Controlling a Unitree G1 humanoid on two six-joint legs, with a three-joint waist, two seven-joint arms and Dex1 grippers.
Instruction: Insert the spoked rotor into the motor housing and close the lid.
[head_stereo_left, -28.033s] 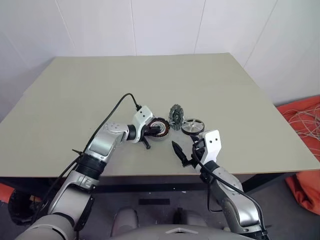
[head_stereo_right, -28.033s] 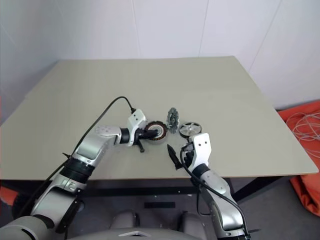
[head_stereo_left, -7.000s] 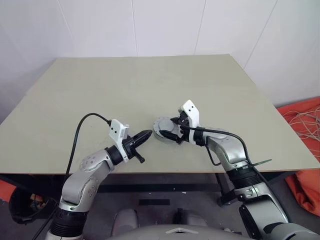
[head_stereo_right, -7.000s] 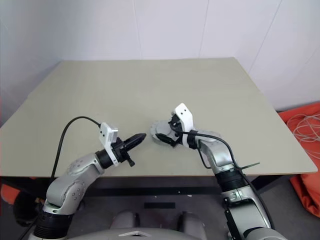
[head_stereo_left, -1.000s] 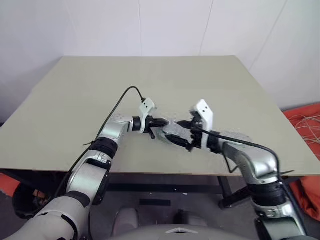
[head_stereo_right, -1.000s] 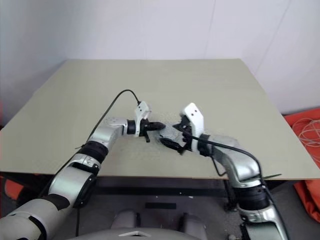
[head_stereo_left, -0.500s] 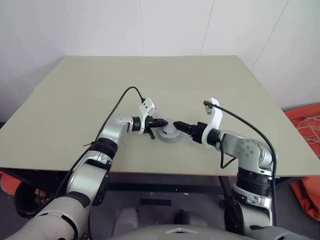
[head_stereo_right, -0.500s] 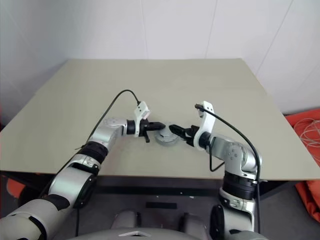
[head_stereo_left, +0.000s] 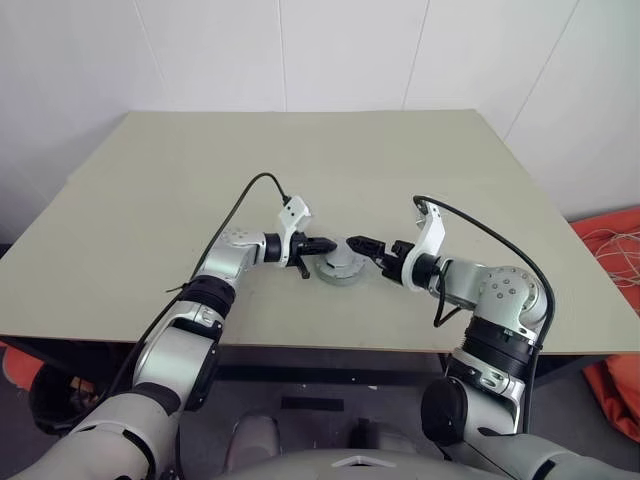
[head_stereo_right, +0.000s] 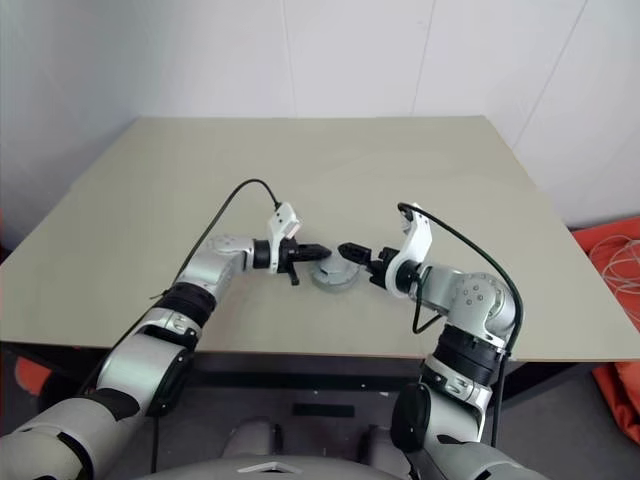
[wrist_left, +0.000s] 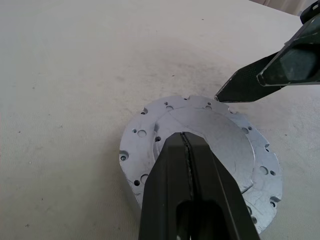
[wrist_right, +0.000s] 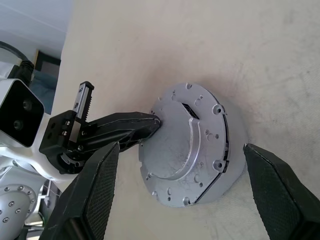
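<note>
Silver holed lid (wrist_right: 192, 145) atop housing; left pincer (head_stereo_left: 327, 244) clenched, right pincer (wrist_right: 182, 197) released.

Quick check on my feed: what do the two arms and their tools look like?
Both arms are silver-grey metal with black joint bands. The left tool and right tool each have two black pointed fingers, with a white camera housing at the wrist. A black cable loops from each wrist back along the arm.

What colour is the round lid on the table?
Silvery grey metal: the round notched lid, dotted with small holes, shows best in the right wrist view.
</note>
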